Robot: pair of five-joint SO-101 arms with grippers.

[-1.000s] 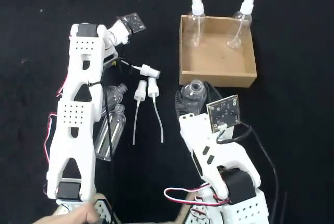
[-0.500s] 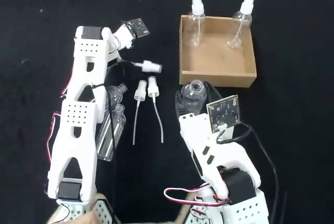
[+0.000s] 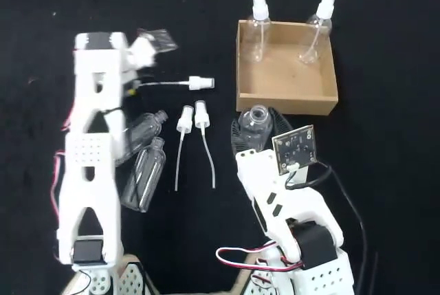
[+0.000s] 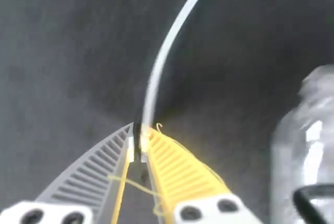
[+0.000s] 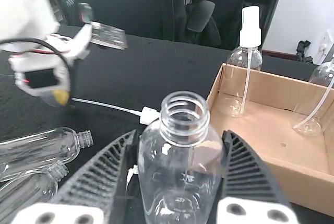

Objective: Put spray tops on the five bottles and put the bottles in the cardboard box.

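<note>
Staging a spray top (image 3: 201,84) for the uncapped bottle (image 5: 180,151)
Pinching the spray top's dip tube in the closed left end effector (image 4: 140,132), at 9 o'clock of the cardboard box (image 3: 285,100), leaving the head free; clamping the bottle upright in the right end effector (image 5: 180,135), at 7 o'clock of the box, presenting its open neck.

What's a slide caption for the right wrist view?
Right gripper holds an uncapped bottle upright near the cardboard box.

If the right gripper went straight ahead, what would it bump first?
Probably the near wall of the cardboard box, with the held bottle touching first. The angle is hard to judge; it might slip past the box's corner instead.
</note>
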